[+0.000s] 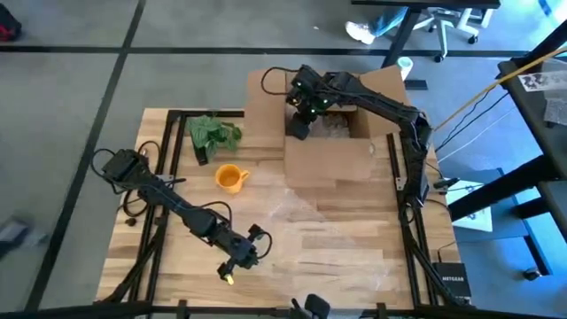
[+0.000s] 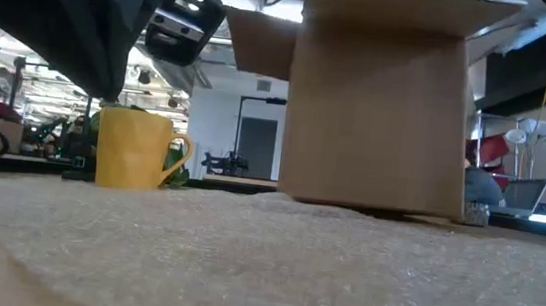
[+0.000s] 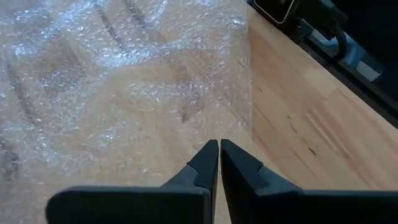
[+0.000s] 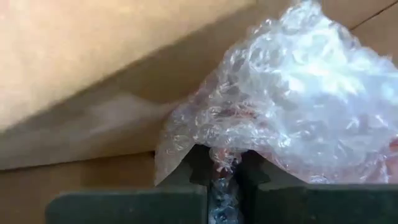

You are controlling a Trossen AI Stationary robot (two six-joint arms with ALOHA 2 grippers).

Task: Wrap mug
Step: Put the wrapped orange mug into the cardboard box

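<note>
Two tools are sharing the work, and they are standing well apart. The left tool (image 3: 219,163) is hovering low over the near part of the counter (image 1: 354,257), its two fingers pressed shut on nothing, tips pointing down toward the edge of a flat sheet of bubble wrap (image 3: 112,81) that is lying spread on the wood. Outward from that tool, away across the sheet and toward the counter's left-rear part, the yellow mug (image 1: 230,178) is standing upright with its open mouth up and its handle showing to one side in the low view; a bunch of green leaves (image 1: 214,135) is lying just behind it.

The right tool (image 4: 225,167) is reaching down into the open cardboard box (image 1: 332,164) at the back of the counter, its fingers clamped on a crumpled bundle of wrap (image 4: 292,93) that seems to enclose something reddish, though what it is cannot be told.

The relation that is mattering for the coming move: the mug is sitting off the sheet, beside its far-left border, and the left tool is clearly the nearer of the two to the sheet. In my judgement the mug is needing to come onto the sheet, or a sheet edge needs lifting toward it, and the left arm is better placed for either.
</note>
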